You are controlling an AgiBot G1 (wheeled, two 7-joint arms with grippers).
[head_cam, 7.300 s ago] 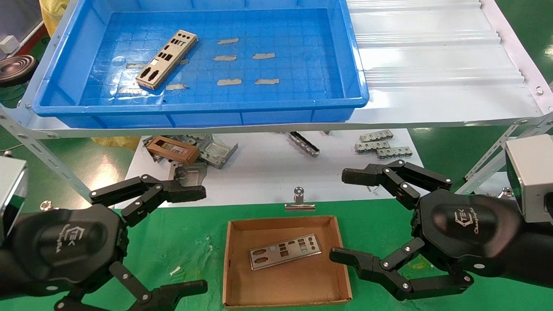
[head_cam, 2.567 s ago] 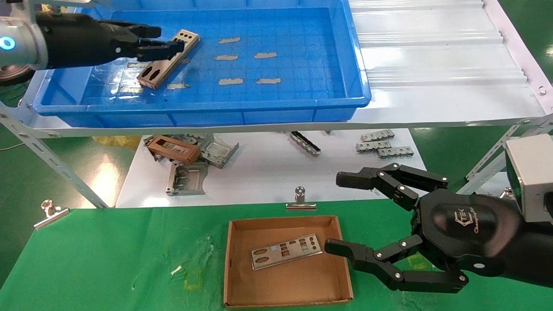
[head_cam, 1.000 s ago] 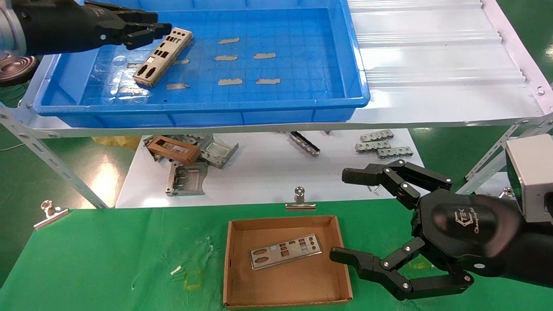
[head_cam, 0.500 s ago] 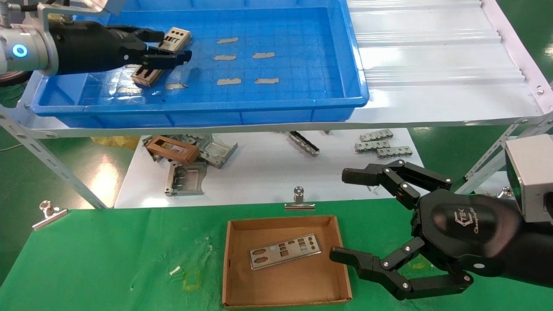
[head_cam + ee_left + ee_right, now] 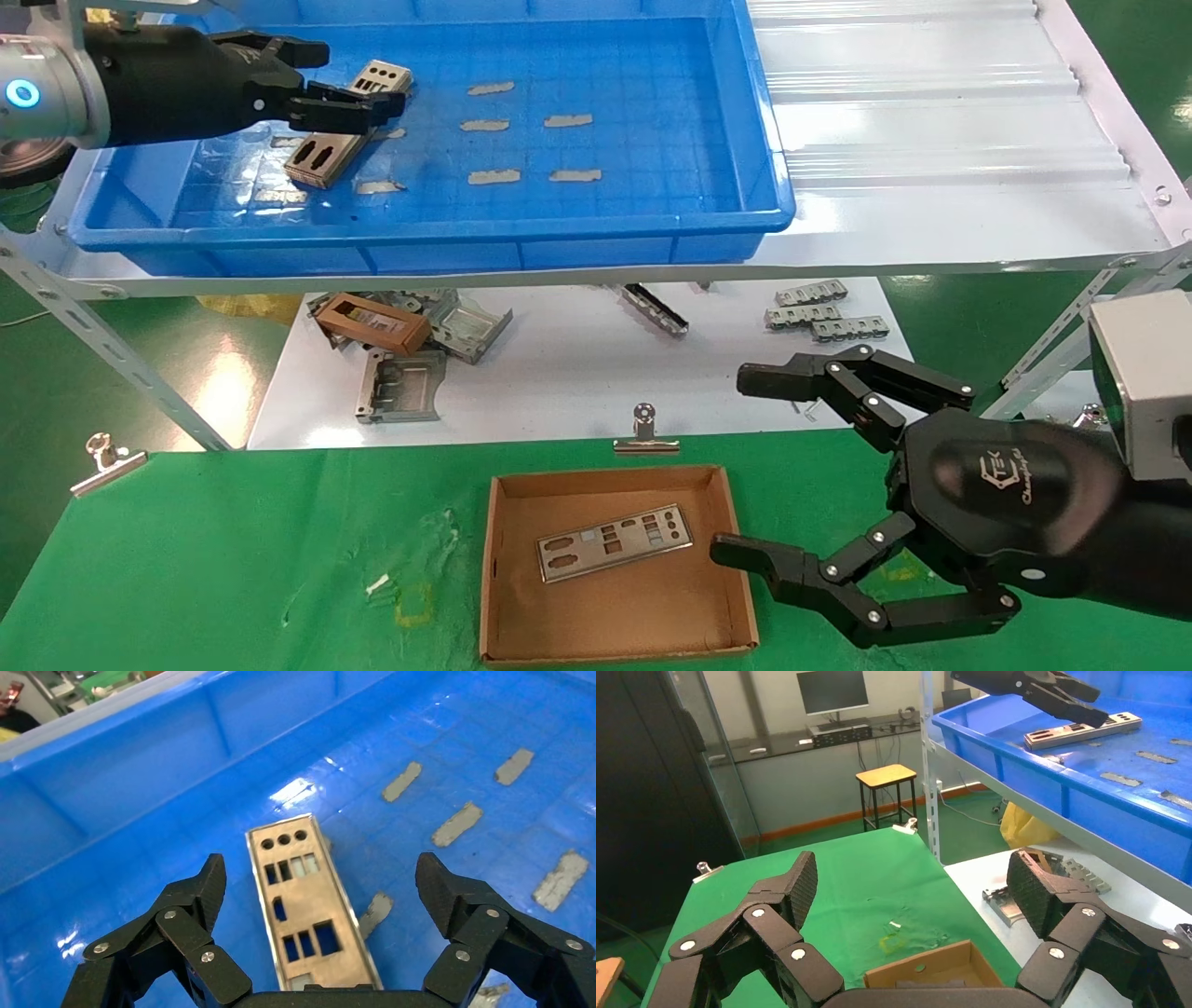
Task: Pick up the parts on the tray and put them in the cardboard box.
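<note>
— Left gripper [image 5: 320, 881]?
— Fingers spread wide, straddling the plate [image 5: 309, 913] on the tray [image 5: 726, 112] floor, gripping nothing. Since a moment ago it has drawn back slightly.
— Right gripper [image 5: 754, 466]?
— Open, parked beside the cardboard box [image 5: 498, 596], which holds another plate [image 5: 615, 542].

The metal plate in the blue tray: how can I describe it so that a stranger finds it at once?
Look in the blue tray on the upper shelf, at its left end. Under the open left gripper lies one thin silver plate punched with port cutouts. Only small grey tape strips lie near it; the other plate lies in the cardboard box.
</note>
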